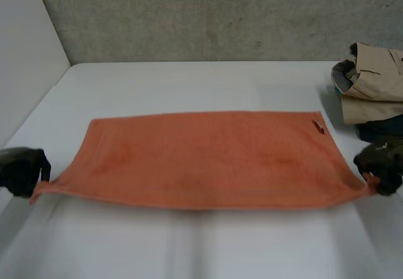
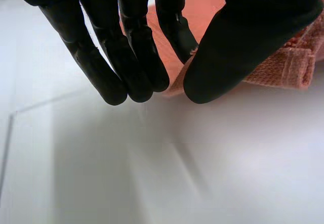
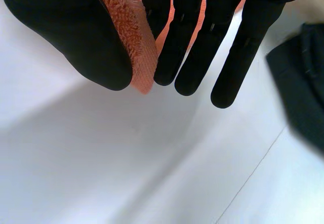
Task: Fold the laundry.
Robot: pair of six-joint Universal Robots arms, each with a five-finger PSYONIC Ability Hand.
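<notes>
An orange towel (image 1: pixel 208 159) is stretched flat across the white table, its near edge lifted and pulled taut. My left hand (image 1: pixel 24 170) pinches the towel's near left corner (image 2: pixel 283 67) between thumb (image 2: pixel 238 47) and straight fingers (image 2: pixel 139 57). At the other end my right hand (image 1: pixel 380 163) pinches the near right corner (image 3: pixel 135 52) between its thumb (image 3: pixel 76 37) and fingers (image 3: pixel 202 37). A small tag (image 1: pixel 318 126) sits near the towel's far right corner.
A pile of clothes, beige (image 1: pixel 374 84) over dark blue (image 1: pixel 381 130), lies at the table's right edge just behind my right hand; the dark cloth (image 3: pixel 301 87) lies beside its fingers. A grey wall stands behind the table.
</notes>
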